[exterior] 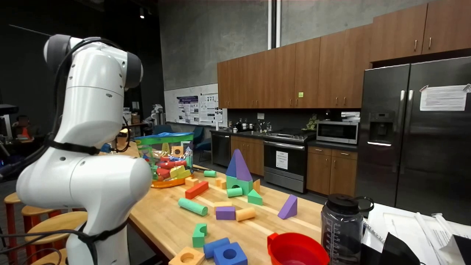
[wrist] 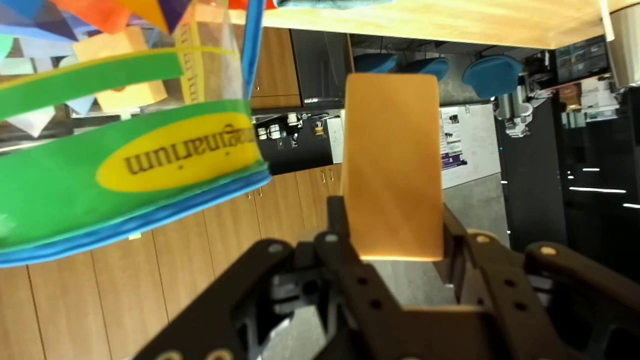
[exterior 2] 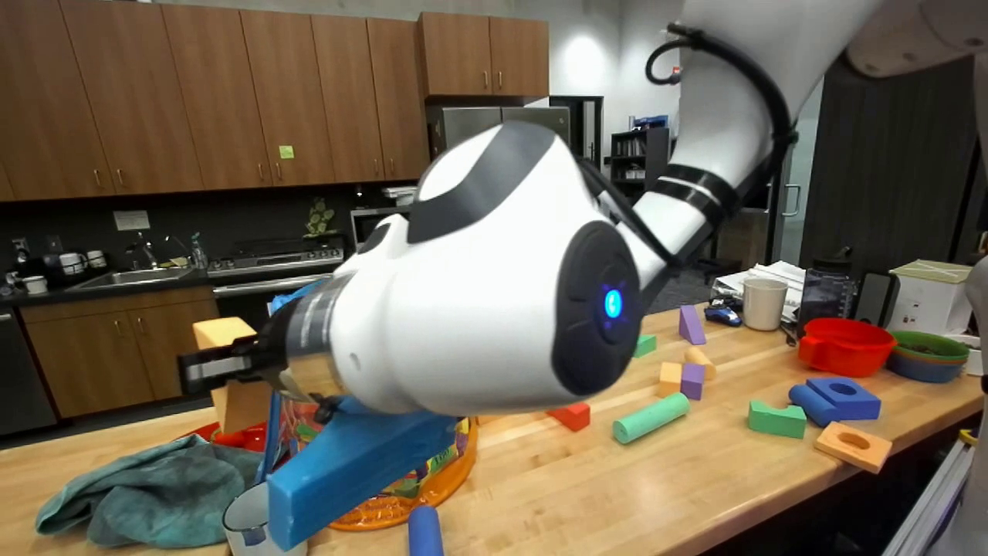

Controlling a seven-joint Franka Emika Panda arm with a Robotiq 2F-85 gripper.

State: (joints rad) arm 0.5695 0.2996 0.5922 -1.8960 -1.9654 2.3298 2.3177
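Wrist view: gripper (wrist: 395,220), jaws partway apart, clamped across orange block (wrist: 393,160), held in air beside clear toy bag (wrist: 90,150). Bag's yellow label (wrist: 177,152) readable here, upside down. In both exterior views, red bowl (exterior 2: 849,355) on table (exterior 2: 540,494); wrist view misses it.

In the wrist view, a yellow oval (wrist: 177,153) on the bag (wrist: 55,192) bears the brand "Imaginarium", upside down, with its opening cut off at the oval's edge. In an exterior view, the white sign (exterior: 282,160) on the oven (exterior: 271,156) carries a few lines of capitals too small to read for certain. The print on the fridge's (exterior: 434,154) sheet (exterior: 443,98), the wall posters (exterior: 188,110) and the bottle's (exterior: 341,235) scale is also illegible.
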